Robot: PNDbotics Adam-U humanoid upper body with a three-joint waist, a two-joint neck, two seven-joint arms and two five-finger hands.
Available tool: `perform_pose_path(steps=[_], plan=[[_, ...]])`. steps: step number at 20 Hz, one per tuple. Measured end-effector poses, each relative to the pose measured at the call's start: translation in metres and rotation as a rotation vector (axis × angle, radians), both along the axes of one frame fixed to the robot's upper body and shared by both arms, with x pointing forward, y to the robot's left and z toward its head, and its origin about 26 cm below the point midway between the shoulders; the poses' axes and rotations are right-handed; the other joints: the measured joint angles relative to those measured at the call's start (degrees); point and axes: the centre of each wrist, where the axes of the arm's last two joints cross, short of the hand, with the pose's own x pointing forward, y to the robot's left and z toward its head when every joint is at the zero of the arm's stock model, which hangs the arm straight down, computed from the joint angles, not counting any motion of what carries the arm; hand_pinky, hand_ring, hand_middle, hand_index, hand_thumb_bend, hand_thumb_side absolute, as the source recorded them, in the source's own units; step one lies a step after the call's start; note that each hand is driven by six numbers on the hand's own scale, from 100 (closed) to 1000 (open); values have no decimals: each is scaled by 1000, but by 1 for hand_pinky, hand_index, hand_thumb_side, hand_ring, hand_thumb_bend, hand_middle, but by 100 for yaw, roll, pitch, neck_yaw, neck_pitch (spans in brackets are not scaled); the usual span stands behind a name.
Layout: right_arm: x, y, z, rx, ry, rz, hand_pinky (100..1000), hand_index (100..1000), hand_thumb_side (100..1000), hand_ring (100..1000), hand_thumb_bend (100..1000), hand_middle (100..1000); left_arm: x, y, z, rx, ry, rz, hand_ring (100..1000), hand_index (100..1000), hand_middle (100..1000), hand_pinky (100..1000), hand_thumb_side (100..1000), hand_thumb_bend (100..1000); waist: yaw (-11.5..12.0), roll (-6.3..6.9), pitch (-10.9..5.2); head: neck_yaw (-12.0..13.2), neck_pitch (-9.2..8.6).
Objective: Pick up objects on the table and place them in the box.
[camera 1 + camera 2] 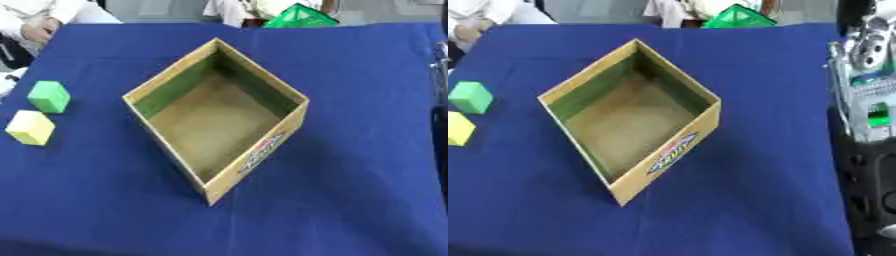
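Two cubes, green (pixel 49 96) and yellow (pixel 31 127), left of box (pixel 262 150) | blue cloth (pixel 350 200) | fingers unseen, cannot tell

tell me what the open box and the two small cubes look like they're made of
Open tan box: looks like printed cardboard, matte, with thin folded walls and a logo on one side. Green cube and pale yellow cube: uniform matte faces, possibly foam or painted wood; cannot tell.

Open brown cardboard box (pixel 262 150), frame centre: matt, printed label on outer wall. Dark blue cloth table cover (pixel 350 190): matt, smooth. Green cube (pixel 49 96) and yellow cube (pixel 31 127), left edge: matt, smooth faces.
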Motion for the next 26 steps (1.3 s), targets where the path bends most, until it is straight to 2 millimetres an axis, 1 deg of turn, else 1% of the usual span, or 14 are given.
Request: perform_pose_path(steps=[5, 6, 10, 14, 17, 19, 20, 22, 23, 24, 26], plan=[[1, 0, -1, -1, 3, 0, 827, 841, 1000, 854, 203, 694, 6, 1, 8, 1, 23, -37, 807, 869, 735, 768, 559, 776, 8, -19, -1, -132, 14], [1, 0, 0, -1, 3, 0, 827, 841, 1000, 854, 203, 694, 7, 0, 9, 2, 24, -44, 807, 869, 735, 768, 553, 772, 11, -32, -1, -155, 39], [1, 1, 1, -1, -3, 2, 827, 841, 1000, 854, 204, 694, 12, -5, 16, 13, 27, -79, 805, 873, 740, 766, 502, 719, 20, -64, -2, -226, 115], [1, 1, 1, 0, -5, 2, 827, 841, 1000, 854, 204, 693, 16, -10, 25, 30, 35, -115, 809, 879, 750, 766, 462, 678, 44, -93, -4, -215, 156], [1, 1, 1, 0, -4, 1, 827, 841, 1000, 854, 197, 692, 19, -13, 28, 39, 53, -135, 811, 889, 776, 767, 438, 670, 51, -106, -4, -184, 156], [2, 0, 1, 0, -4, 1, 827, 841, 1000, 854, 197, 692, 21, -15, 31, 54, 62, -144, 815, 893, 780, 768, 431, 680, 53, -108, -4, -174, 151], [2, 0, 1, 1, -2, 1, 827, 841, 1000, 854, 197, 692, 22, -16, 32, 61, 68, -149, 821, 905, 782, 775, 413, 703, 54, -109, -4, -174, 147], [3, 0, 0, 1, 1, 0, 827, 841, 1000, 854, 198, 691, 24, -17, 34, 84, 85, -149, 830, 911, 785, 785, 362, 697, 54, -115, -4, -178, 122], [3, 0, 0, 1, 1, 0, 827, 841, 1000, 854, 198, 691, 25, -17, 35, 100, 95, -142, 831, 912, 786, 785, 354, 695, 54, -119, -4, -181, 103], [3, 0, 0, 0, 1, 1, 827, 841, 1000, 854, 198, 691, 26, -17, 35, 118, 106, -136, 842, 919, 798, 793, 246, 675, 54, -121, -4, -187, 98], [3, 0, 0, 0, 1, 1, 827, 841, 1000, 854, 198, 690, 28, -17, 35, 164, 134, -112, 848, 924, 809, 796, 187, 655, 53, -122, -4, -196, 84]])
